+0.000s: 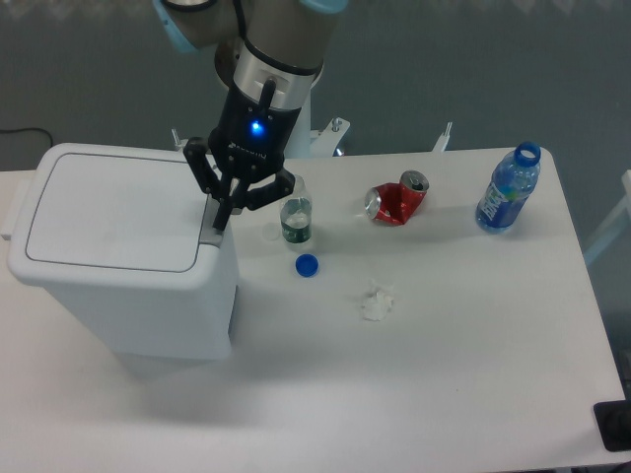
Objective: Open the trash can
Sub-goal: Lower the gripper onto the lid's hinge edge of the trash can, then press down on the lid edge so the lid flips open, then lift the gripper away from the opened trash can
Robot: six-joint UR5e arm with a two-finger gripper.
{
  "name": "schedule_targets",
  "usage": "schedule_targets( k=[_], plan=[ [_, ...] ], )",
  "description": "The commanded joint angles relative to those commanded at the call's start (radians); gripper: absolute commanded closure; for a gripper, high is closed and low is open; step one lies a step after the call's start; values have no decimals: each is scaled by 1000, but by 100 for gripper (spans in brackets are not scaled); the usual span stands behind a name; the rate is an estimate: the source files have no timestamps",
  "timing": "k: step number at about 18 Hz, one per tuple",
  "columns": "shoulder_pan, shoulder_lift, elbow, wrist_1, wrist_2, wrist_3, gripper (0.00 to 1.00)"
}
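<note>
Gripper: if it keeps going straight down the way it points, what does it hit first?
Most likely the grey push-button tab on the trash can; the gripper tips sit right over it, though one view leaves depth uncertain.

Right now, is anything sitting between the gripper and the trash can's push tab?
Nothing visible does. The gripper hangs with its fingertips right over the grey tab at the right edge of the trash can, whose lid is down. The small clear bottle and blue cap lie off to the right, out of the path.
</note>
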Motion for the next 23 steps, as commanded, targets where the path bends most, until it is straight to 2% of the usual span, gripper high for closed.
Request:
schedule_targets(
  k=[15, 16, 17, 18, 19, 20, 21, 22, 23],
  plan=[
    [5, 0, 6, -2, 0, 8, 98],
    [8, 0, 12, 0, -2, 8, 81],
    [11, 0, 15, 3, -3, 9, 60],
    [12, 0, 23, 6, -3, 11, 45],
    [20, -2, 37, 6, -3, 11, 42],
    [37, -5, 54, 9, -3, 11, 33],
    [57, -9, 66, 20, -3, 14, 11],
    [70, -17, 71, 44, -3, 24, 0],
    [78, -26, 71, 76, 0, 47, 0]
  ],
)
